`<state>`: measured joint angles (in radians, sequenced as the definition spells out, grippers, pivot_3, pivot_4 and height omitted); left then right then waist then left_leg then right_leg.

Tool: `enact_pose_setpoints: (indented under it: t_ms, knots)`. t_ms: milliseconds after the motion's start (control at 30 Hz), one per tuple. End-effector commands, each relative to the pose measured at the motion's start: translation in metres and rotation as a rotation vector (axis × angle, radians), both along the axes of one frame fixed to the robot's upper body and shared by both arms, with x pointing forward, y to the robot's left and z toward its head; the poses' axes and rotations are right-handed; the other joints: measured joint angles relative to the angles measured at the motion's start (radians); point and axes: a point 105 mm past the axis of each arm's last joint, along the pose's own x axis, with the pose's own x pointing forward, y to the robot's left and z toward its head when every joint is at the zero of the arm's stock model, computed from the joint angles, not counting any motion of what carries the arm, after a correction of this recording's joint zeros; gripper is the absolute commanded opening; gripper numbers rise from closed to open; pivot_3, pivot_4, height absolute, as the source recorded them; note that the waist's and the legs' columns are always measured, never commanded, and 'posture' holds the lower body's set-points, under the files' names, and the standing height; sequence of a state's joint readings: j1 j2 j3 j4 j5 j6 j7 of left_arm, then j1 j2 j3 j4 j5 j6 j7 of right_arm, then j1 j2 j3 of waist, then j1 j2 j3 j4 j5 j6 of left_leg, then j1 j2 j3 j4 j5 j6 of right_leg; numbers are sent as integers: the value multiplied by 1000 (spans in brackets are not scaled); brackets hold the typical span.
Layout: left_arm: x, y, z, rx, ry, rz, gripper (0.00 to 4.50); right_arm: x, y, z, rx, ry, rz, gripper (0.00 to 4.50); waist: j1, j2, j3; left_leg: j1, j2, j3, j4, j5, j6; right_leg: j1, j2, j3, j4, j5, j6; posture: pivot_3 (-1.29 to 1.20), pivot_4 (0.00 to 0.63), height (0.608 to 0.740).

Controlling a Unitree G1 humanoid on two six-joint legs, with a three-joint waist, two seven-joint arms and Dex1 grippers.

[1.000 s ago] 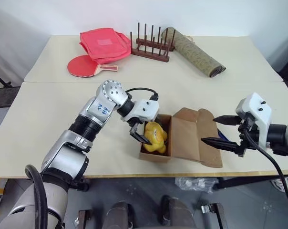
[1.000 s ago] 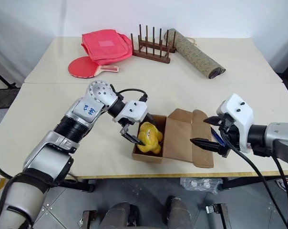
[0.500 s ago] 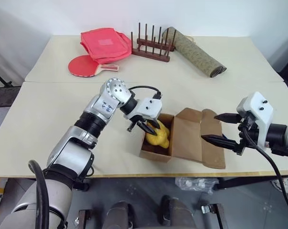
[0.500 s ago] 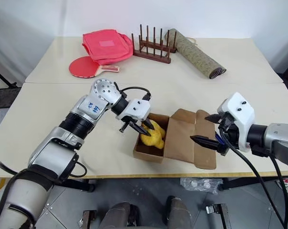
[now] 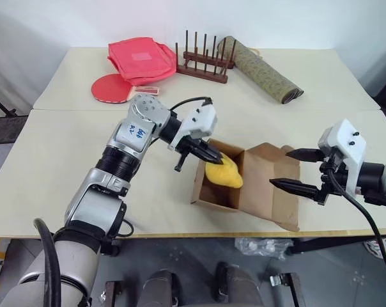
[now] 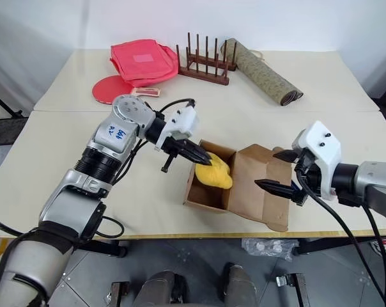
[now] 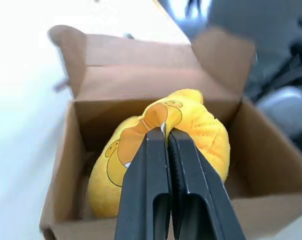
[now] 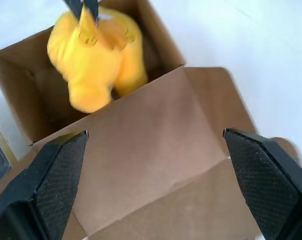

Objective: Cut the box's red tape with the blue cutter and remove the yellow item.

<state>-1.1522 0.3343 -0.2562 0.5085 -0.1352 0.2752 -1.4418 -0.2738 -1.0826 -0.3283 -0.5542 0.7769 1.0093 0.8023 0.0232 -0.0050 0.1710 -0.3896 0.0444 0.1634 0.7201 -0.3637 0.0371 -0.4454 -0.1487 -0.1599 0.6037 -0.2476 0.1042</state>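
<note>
The box (image 5: 234,185) is seen open near the front edge of the pale surface (image 5: 65,166), its flaps folded outward. The left pincer (image 5: 217,155) is pressed together on a fold of the yellow item (image 5: 223,174), which is held partly raised over the box's opening, its lower part still within the cardboard walls. In the left wrist view, the two black fingers (image 7: 156,185) are seen closed side by side on the fuzzy yellow fabric, with an orange printed patch just beyond their tips.

The right pincer (image 5: 298,169) is spread wide and is held just beside the box's outer flap, on the robot's right, with nothing between its fingers. Whether its lower finger touches the flap cannot be told.

At the far side of the surface, a red bag (image 5: 142,59), a red paddle (image 5: 111,88), a wooden rack (image 5: 204,62) and a rolled mat (image 5: 260,69) are laid well apart from the box.
</note>
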Motion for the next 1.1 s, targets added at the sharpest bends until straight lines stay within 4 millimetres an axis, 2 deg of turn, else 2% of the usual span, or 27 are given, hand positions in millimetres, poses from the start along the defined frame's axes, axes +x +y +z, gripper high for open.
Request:
enact_pose_setpoints:
  t_ms: [33, 133, 233, 433, 500, 567, 633, 700, 733, 833, 900, 1000, 1100]
  knots:
    - [-2, -1, 30, -134, 4, 39, 29, 1, -1, 11, -17, -47, 13, 4500, 0, 0, 0, 0, 0, 0, 0, 0, 0, 0, 0, 0, 0, 0, 0, 0, 150, 740]
    - [-4, 0, 35, -190, 85, 81, 29, 4, -2, 12, -23, -43, 18, 4500, 0, 0, 0, 0, 0, 0, 0, 0, 0, 0, 0, 0, 0, 0, 0, 0, 150, 740]
    - [-4, 1, 24, -169, 91, 111, 29, 7, -2, 13, -26, -48, 33, 4500, 0, 0, 0, 1, 0, 0, 0, 0, 0, 1, 0, 0, 1, 0, 0, 0, 150, 740]
    - [2, 14, 39, -248, 110, 203, 29, 10, -2, 17, -37, -54, 59, 4500, -1, -1, 0, 0, 0, 0, 1, 0, 0, 1, 0, 0, 1, 0, 0, 0, 150, 740]
    - [11, 32, 57, -314, 82, 292, 29, 10, 1, 23, -13, -83, 99, 4500, -2, -1, 0, 1, 0, 0, 0, 0, 0, 1, 0, 0, 1, 0, 0, 0, 150, 740]
    - [18, 45, 67, -350, 59, 366, 29, 10, 3, 27, 8, -105, 129, 4500, -3, -1, 1, 1, 0, 0, 1, 0, 0, 0, 0, 0, 1, 0, 0, 0, 150, 740]
    - [30, 73, 70, -343, 2, 504, 29, 9, 6, 35, 54, -176, 188, 4500, -6, -1, 1, 1, 0, 0, 0, 0, -1, 0, 1, 0, 1, 0, 0, 0, 150, 740]
    - [40, 108, 70, -326, -49, 661, 29, 9, 8, 45, 107, -280, 251, 4500, -10, -1, 1, 2, 0, 1, 0, 1, -1, 0, 1, 0, 2, 0, 0, 0, 150, 740]
    - [41, 123, 68, -309, -67, 724, 29, 8, 9, 48, 130, -330, 284, 4500, -14, -1, 1, 2, 0, 1, 0, 1, -1, 1, 1, 0, 1, 0, 0, 0, 150, 740]
    - [42, 159, 48, -219, -92, 872, 29, 11, 4, 37, 84, -301, 331, 4500, -23, -1, 1, 3, 0, 2, -2, 1, -2, 1, 1, 1, 2, 0, 0, 0, 150, 740]
    - [38, 190, 16, -118, -73, 1003, 29, 19, 2, 38, 82, -306, 332, 4500, -26, -1, 1, 2, 0, 4, -1, 1, -2, 1, 1, 1, 1, 0, 0, 0, 150, 740]
    - [27, 211, -16, -29, -45, 1083, 29, 27, 3, 41, 87, -319, 341, 4500, -27, -1, 1, 3, 1, 6, -1, 1, -2, 1, 1, 2, 2, 0, 0, 0, 150, 740]
    - [16, 228, -26, -32, -23, 1178, 29, 36, 6, 40, 95, -314, 361, 4500, -24, -3, 2, 3, 1, 8, 0, 1, -2, 1, 1, 2, 3, 0, 0, 0, 150, 740]
